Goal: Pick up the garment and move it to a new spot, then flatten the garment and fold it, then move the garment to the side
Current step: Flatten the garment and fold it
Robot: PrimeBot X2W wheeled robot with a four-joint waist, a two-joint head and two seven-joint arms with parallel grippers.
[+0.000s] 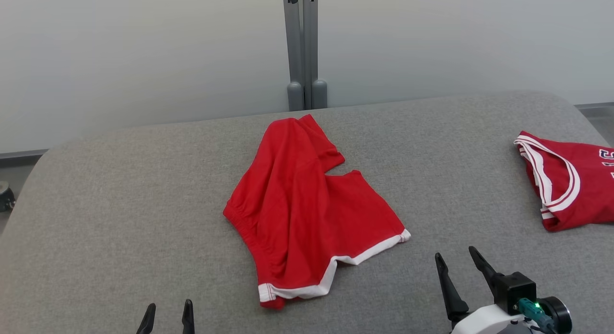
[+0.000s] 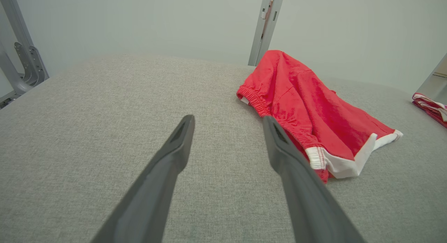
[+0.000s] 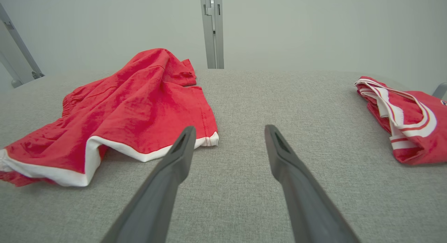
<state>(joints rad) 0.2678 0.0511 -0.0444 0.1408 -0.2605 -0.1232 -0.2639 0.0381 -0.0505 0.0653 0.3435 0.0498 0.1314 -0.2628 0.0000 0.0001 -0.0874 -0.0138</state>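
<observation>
Red shorts (image 1: 307, 214) lie rumpled mid grey padded table (image 1: 120, 204), ungripped; we judge pickup not begun. Our left gripper (image 1: 170, 304) and right gripper (image 1: 454, 252) hover near hem side, both spread wide and empty, ready to pinch. Red jersey (image 1: 571, 180) lies apart at right edge.

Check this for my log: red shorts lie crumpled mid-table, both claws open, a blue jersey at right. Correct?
No: the jersey is red with white trim, not blue, per the head view. The shorts, open left claw and right claw stand.
</observation>
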